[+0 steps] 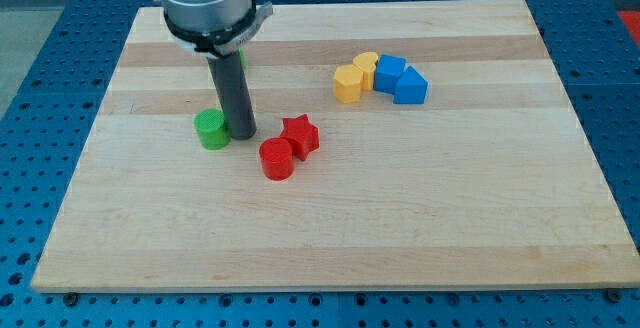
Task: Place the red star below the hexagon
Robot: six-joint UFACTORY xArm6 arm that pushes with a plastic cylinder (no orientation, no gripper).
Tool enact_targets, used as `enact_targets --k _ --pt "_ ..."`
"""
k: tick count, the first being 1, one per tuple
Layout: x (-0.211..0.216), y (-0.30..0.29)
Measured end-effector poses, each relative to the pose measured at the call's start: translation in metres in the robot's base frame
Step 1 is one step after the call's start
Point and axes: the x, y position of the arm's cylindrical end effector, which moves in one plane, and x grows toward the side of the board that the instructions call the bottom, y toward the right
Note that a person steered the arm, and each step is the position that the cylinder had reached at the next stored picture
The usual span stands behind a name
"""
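The red star [301,135] lies near the board's middle, touching a red cylinder [276,158] at its lower left. The yellow hexagon [348,83] sits up and to the right, in a cluster with a yellow heart [366,66], a blue block [389,73] and a blue triangle [410,87]. My tip [241,133] rests on the board just left of the red star, between it and a green cylinder [211,129], close beside the green one.
A second green block [242,57] is mostly hidden behind the rod near the view's top. The wooden board [330,238] lies on a blue perforated table [30,148].
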Motion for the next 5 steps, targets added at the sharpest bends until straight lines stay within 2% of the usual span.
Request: enact_targets --k 1,2,5 --pt "0.025 0.020" --pt "0.032 0.047" --pt "0.013 0.056"
